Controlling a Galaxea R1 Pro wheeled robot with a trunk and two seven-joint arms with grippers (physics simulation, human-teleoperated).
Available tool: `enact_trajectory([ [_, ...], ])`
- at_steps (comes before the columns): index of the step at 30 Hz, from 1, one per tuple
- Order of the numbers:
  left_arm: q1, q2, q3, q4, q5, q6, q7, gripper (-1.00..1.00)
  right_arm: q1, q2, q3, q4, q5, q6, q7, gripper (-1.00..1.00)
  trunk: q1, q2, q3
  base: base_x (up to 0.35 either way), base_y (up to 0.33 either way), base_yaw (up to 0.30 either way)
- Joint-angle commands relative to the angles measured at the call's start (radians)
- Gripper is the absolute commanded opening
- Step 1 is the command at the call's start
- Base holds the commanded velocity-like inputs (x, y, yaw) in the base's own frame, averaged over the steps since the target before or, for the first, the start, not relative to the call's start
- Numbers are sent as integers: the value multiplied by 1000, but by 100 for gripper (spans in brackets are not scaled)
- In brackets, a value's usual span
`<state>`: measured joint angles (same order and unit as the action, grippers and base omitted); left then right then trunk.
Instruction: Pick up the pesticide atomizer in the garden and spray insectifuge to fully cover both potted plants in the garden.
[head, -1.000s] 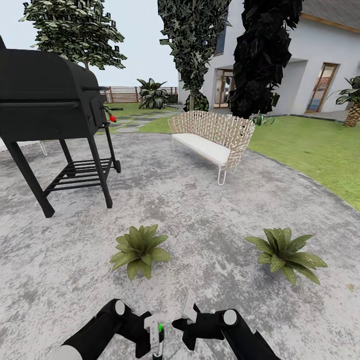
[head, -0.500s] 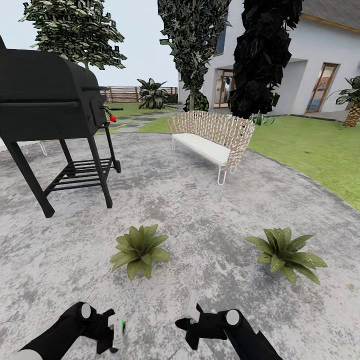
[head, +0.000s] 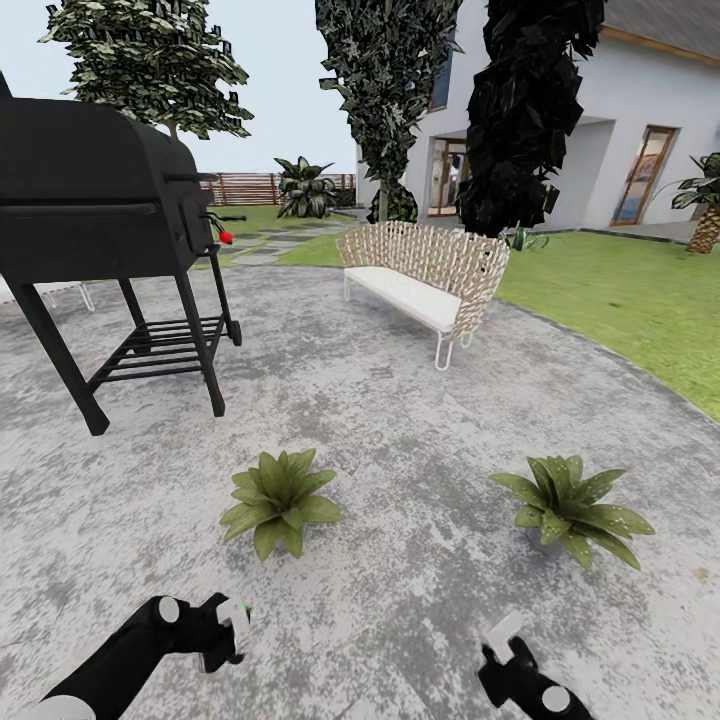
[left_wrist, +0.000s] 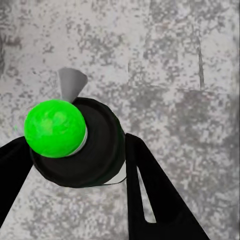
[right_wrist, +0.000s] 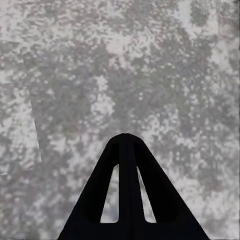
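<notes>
Head view: left gripper (head: 222, 632) low over the stone patio (head: 400, 420), clamped on the pesticide atomizer (head: 236, 618); both potted plants (head: 279, 498) (head: 570, 508) sit just ahead. Left wrist: fingers (left_wrist: 150, 195) hug the bottle (left_wrist: 80, 145). Right wrist: right gripper (right_wrist: 126, 145) pinched together, holding nothing.

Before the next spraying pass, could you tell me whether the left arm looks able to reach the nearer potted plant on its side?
Probably yes: only bare patio lies between the left gripper, holding the atomizer, and the left potted plant.
</notes>
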<state>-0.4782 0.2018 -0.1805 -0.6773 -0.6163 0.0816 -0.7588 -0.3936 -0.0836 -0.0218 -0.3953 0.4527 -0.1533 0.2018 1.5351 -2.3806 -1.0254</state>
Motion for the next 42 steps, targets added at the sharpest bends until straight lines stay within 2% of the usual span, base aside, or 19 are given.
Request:
enact_trajectory([
  [1, 0, -9, -3, -2, 2, 36, -3, -100, -1, 9, -3, 27, 3, -3, -62, -100, 0, 0, -1, 0, 0, 0],
  [3, 0, -40, -2, -2, 22, 137, -3, -100, -1, 48, -4, 85, -2, -5, -205, -100, 0, 0, -1, 0, 0, 0],
  [4, -1, -54, -2, -2, 35, 174, -3, -100, 0, 61, -5, 107, -13, -7, -245, -100, 0, 0, -1, 0, 0, 0],
  [5, -1, -62, -2, -2, 43, 191, -1, -100, 0, 67, -5, 121, -25, -10, -261, 100, 0, 0, -1, 0, 0, 0],
  [8, -2, -88, 22, -2, 91, 226, 22, -100, 1, 74, -6, 149, -115, -21, -286, 100, 0, 0, -1, 0, 0, 0],
  [9, -3, -96, 47, -2, 110, 248, 37, -100, 1, 74, -6, 152, -147, -22, -288, 100, 0, 0, -1, 0, 0, 0],
  [11, -12, -102, 105, -8, 128, 316, 56, -100, 1, 71, -6, 157, -176, -23, -291, 100, 0, 0, -1, 0, 0, 0],
  [14, -34, -106, 141, -17, 136, 394, 63, -100, 2, 67, -8, 187, -190, -25, -301, 100, 0, 0, -1, 0, 0, 0],
  [16, -61, -123, 147, -20, 137, 456, 64, -100, 2, 66, -27, 203, -203, -26, -345, 100, 0, 0, -1, 0, 0, 0],
  [17, -81, -138, 148, -26, 135, 508, 64, -100, 2, 66, -44, 207, -216, -26, -384, 100, 0, 0, -1, 0, 0, 0],
  [19, -113, -160, 147, -45, 134, 604, 62, -100, 2, 65, -60, 212, -231, -26, -418, 100, 0, 0, -1, 0, 0, 0],
  [22, -159, -179, 145, -67, 134, 732, 59, -100, 2, 64, -67, 221, -236, -31, -431, 100, 0, 0, -1, 0, 0, 0],
  [24, -190, -198, 131, -74, 134, 832, 58, -100, 2, 65, -67, 225, -238, -37, -434, 100, 0, 0, -1, 0, 0, 0],
  [27, -232, -204, 124, -73, 136, 906, 58, -100, 2, 68, -67, 227, -239, -38, -434, 100, 0, 0, -1, 0, 0, 0],
  [30, -274, -204, 123, -61, 137, 933, 58, -100, 3, 72, -67, 270, -240, -49, -433, 100, 0, 0, -1, 0, 0, 0],
  [34, -302, -197, 122, -15, 137, 942, 58, -100, 4, 73, -67, 317, -239, -165, -433, 100, 0, 0, -1, 0, 0, 0],
  [37, -301, -196, 118, 0, 135, 943, 58, -100, 4, 70, -67, 326, -238, -195, -434, 100, 0, 0, -1, 0, 0, 0],
  [42, -289, -201, 115, 4, 131, 940, 59, -100, 4, 69, -67, 328, -238, -202, -436, 100, 0, 0, -1, 44, -14, 0],
])
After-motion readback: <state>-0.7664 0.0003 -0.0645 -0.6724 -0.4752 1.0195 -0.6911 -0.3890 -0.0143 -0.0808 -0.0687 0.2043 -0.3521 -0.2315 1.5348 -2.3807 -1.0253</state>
